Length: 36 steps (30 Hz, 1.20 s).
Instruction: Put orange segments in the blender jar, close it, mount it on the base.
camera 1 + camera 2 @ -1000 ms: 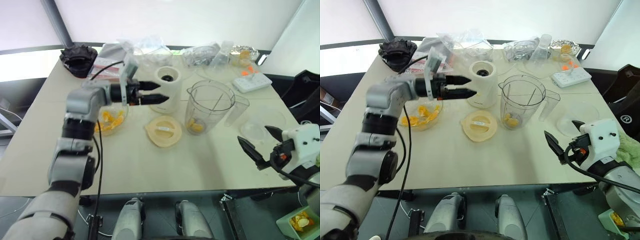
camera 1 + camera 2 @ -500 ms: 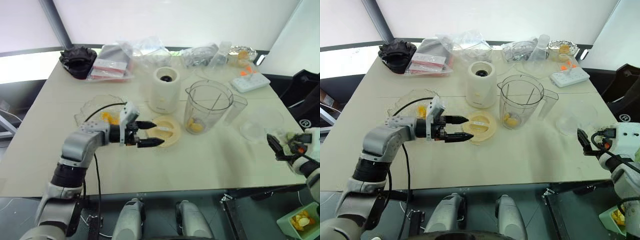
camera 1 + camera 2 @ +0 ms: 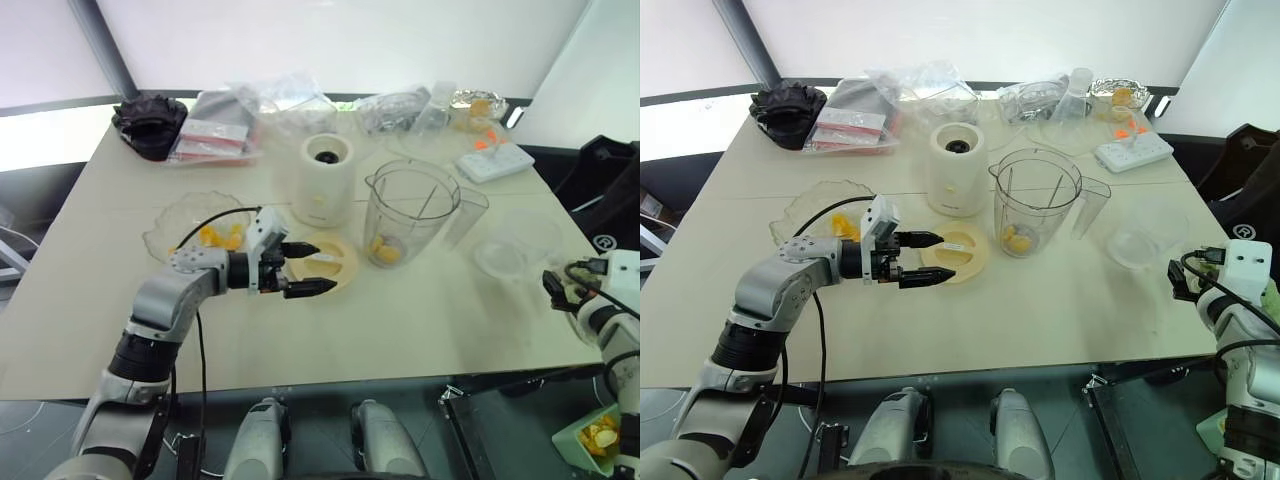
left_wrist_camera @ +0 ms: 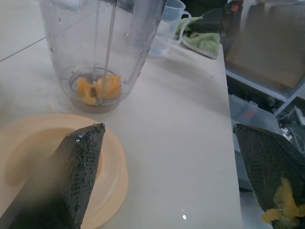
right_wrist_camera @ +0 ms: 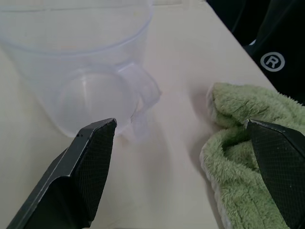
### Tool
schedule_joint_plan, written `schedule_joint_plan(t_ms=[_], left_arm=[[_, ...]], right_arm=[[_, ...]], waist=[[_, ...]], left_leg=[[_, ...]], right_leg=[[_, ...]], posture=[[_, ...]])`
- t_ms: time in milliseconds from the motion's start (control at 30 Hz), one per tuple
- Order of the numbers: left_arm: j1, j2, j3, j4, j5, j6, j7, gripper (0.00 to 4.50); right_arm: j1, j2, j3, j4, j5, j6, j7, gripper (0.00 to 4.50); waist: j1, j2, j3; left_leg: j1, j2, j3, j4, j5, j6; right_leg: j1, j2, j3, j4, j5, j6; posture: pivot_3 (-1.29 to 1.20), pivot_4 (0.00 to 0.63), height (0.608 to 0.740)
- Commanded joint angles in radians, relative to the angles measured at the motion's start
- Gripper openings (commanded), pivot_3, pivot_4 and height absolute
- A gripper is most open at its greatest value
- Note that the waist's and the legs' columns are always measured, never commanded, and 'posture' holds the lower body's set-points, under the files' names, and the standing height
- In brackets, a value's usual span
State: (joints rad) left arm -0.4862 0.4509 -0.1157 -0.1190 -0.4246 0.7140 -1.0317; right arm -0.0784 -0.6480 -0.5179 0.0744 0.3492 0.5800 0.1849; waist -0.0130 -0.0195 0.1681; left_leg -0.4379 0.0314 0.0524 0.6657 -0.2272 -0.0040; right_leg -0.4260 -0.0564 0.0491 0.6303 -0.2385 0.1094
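The blender jar [image 3: 410, 215] stands upright and uncovered at the table's middle, with a few orange segments [image 4: 97, 88] around the blade at its bottom. Left of it stands the cream base [image 3: 327, 180]. More orange segments [image 3: 218, 236] lie in a ruffled glass dish [image 3: 165, 225] further left. My left gripper [image 3: 322, 267] is open and empty, low over the flat cream lid [image 3: 335, 255], pointing toward the jar; a bit of orange pulp sticks to one of its fingers [image 4: 279, 202]. My right gripper [image 5: 180, 122] is open and empty at the table's right edge.
A small clear cup [image 5: 81, 71] and a green cloth [image 5: 248, 143] lie just ahead of the right gripper. Plastic bags [image 3: 270, 100], a black object [image 3: 150, 110] and a white power strip [image 3: 495, 160] line the far edge. A pale green tub [image 3: 600, 440] sits below the table at right.
My left gripper has come down from in front of the base to low over the lid. My right gripper has swung out to the table's right edge. Both stayed open.
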Motion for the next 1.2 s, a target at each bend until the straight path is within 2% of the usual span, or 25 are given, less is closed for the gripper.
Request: schedule_joint_plan(t_ms=[33, 300, 1167, 1200], left_arm=[[-0.007, 0.014, 0.001, -0.038, -0.015, -0.011, 0.008, 4.48], [-0.02, 0.009, 0.018, -0.032, -0.033, 0.009, 0.041, 4.48], [-0.033, 0.03, 0.002, -0.034, -0.028, -0.007, 0.06, 4.48], [-0.032, 0.031, 0.002, -0.037, -0.029, -0.006, 0.06, 4.5]], right_arm=[[-0.039, 0.001, -0.012, 0.034, -0.021, -0.038, -0.011, 4.5], [-0.107, 0.015, -0.038, 0.121, -0.009, -0.051, -0.028, 4.5], [-0.253, 0.061, -0.008, 0.333, -0.045, -0.142, -0.099, 4.5], [-0.256, 0.064, -0.008, 0.335, -0.046, -0.145, -0.102, 4.24]], waist=[[-0.002, 0.0, 0.0], [-0.002, 0.0, 0.0], [-0.005, 0.0, 0.0], [-0.006, 0.0, 0.0]], left_leg=[[0.0, 0.0, 0.0, 0.0, 0.0, 0.0], [0.0, 0.0, 0.0, 0.0, 0.0, 0.0], [0.0, 0.0, 0.0, 0.0, 0.0, 0.0], [0.0, 0.0, 0.0, 0.0, 0.0, 0.0]], right_leg=[[0.0, 0.0, 0.0, 0.0, 0.0, 0.0], [0.0, 0.001, 0.0, 0.0, 0.0, 0.0], [0.0, 0.001, 0.001, 0.0, 0.0, 0.0], [0.0, 0.001, 0.001, 0.0, 0.0, 0.0]], posture=[[0.0, 0.15, 0.74], [0.0, 0.15, 0.74], [0.0, 0.15, 0.74], [0.0, 0.15, 0.74]])
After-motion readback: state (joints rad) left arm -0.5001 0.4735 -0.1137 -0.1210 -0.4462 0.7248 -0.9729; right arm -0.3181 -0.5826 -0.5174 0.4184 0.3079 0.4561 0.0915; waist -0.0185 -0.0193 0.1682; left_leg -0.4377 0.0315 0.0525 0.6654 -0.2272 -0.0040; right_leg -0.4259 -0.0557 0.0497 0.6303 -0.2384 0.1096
